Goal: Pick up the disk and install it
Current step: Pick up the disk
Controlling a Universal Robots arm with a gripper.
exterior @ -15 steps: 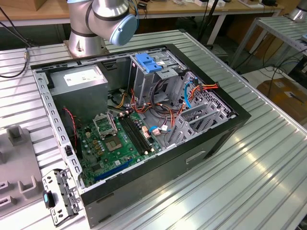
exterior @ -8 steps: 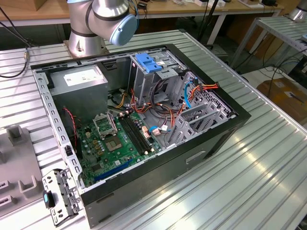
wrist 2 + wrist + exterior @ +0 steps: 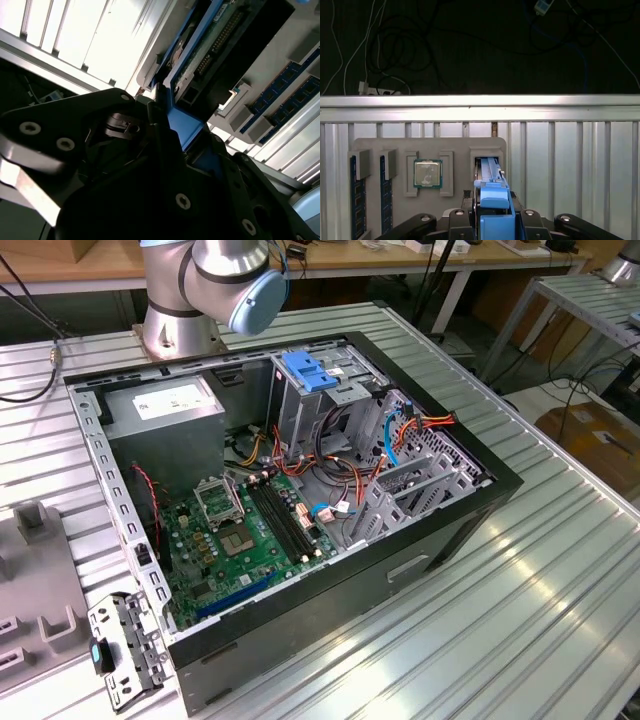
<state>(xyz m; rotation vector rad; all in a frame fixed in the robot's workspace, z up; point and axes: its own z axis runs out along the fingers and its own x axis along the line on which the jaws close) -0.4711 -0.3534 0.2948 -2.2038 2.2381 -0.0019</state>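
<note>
Gripper [image 3: 492, 225] jaws clamp the disk [image 3: 490, 170], edge-on between them; first wrist view adds grey tray [image 3: 395, 145], second wrist view its connector row [image 3: 217, 37].

Gripper [image 3: 492, 225] tight on the disk [image 3: 489, 172], 2 black fingers [image 3: 518, 224] either side.

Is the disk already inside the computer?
No, in the first wrist view the disk is at the gripper, by the grey tray on the metal table.
</note>
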